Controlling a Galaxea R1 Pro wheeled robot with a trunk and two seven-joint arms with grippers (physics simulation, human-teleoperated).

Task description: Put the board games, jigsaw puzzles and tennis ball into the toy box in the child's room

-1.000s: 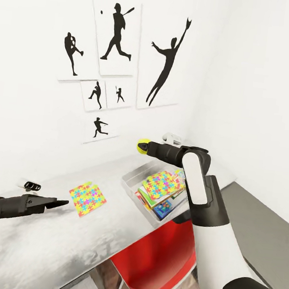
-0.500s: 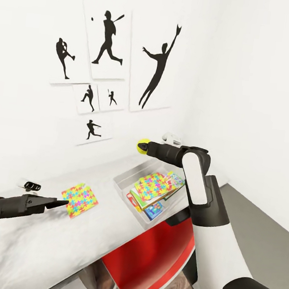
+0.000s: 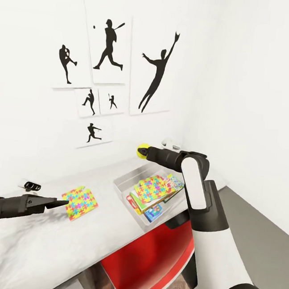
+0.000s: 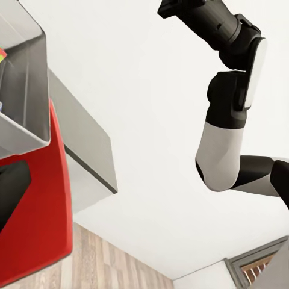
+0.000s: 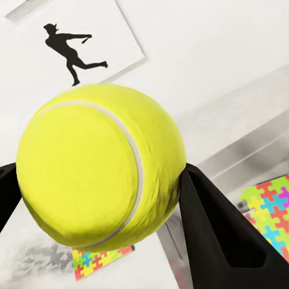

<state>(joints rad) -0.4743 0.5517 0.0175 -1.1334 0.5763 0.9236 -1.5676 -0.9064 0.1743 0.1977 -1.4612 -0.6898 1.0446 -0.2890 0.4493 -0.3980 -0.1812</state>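
Overhead first: right gripper (image 3: 143, 152) clamped on the tennis ball (image 3: 142, 150), held in the air above the far rim of the toy box (image 3: 126, 183). Toy box at the desk's (image 3: 39, 244) near edge, beside the red chair (image 3: 154, 258); inside, one jigsaw puzzle (image 3: 150, 188) lying tilted on top of stacked board games (image 3: 155, 211). Second jigsaw puzzle (image 3: 79, 202) flat on the desk, apart from the toy box, toward the left arm. Left gripper (image 3: 59, 203) with fingers spread wide apart, empty, tip just beside that puzzle's edge. Baseball silhouette posters (image 3: 108, 64) on the white wall behind.

Left wrist view: corner of the toy box (image 4: 27, 108), desk edge (image 4: 84, 150), chair (image 4: 36, 223), and the right arm (image 4: 226, 126) against white wall; finger spacing not discernible here.

Right wrist view: tennis ball (image 5: 99, 165) pinched between dark fingers (image 5: 211, 229), loose puzzle (image 5: 99, 260) on the desk beyond.
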